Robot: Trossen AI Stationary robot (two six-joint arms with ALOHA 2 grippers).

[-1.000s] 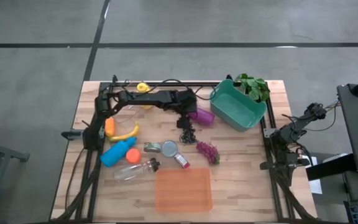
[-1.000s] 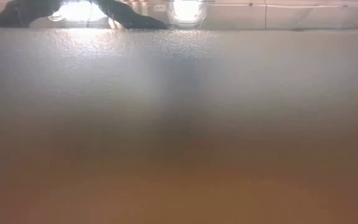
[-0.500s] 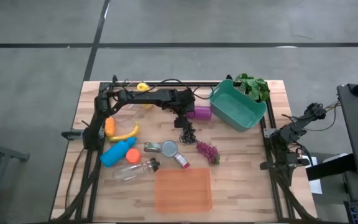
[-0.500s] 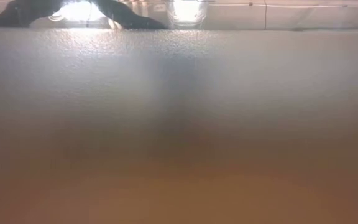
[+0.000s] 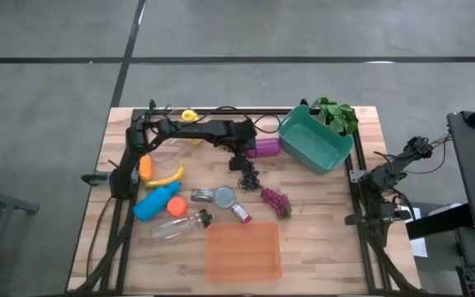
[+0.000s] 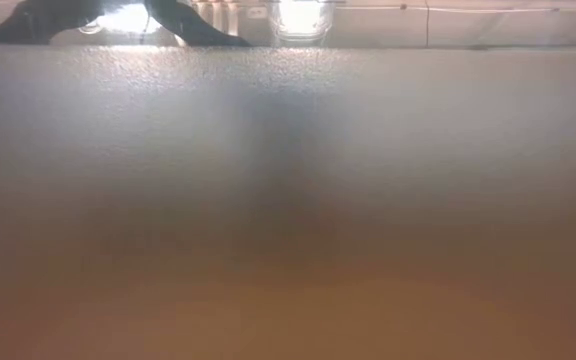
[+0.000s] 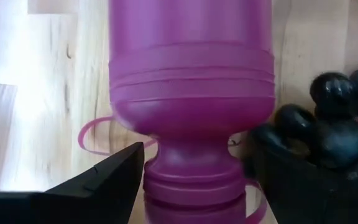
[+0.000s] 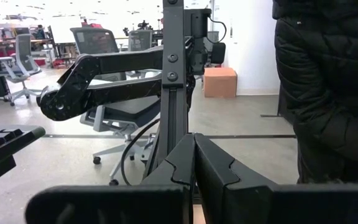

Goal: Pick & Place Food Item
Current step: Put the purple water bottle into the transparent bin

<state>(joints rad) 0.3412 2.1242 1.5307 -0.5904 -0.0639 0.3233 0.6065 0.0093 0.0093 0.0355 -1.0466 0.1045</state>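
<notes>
The left gripper [image 7: 194, 186] straddles the neck of a purple bottle [image 5: 265, 148] lying just beside the teal bin [image 5: 315, 142]; its fingers stand wide either side of the neck, not visibly pressing on it. Black grapes [image 5: 248, 175] lie against the bottle, on its front side, by the neck. If the grapes are the food meant, closing here would seize the bottle instead, or pinch both and scatter the bunch. The right gripper [image 8: 194, 163] rests shut, well off the table beyond the bin.
</notes>
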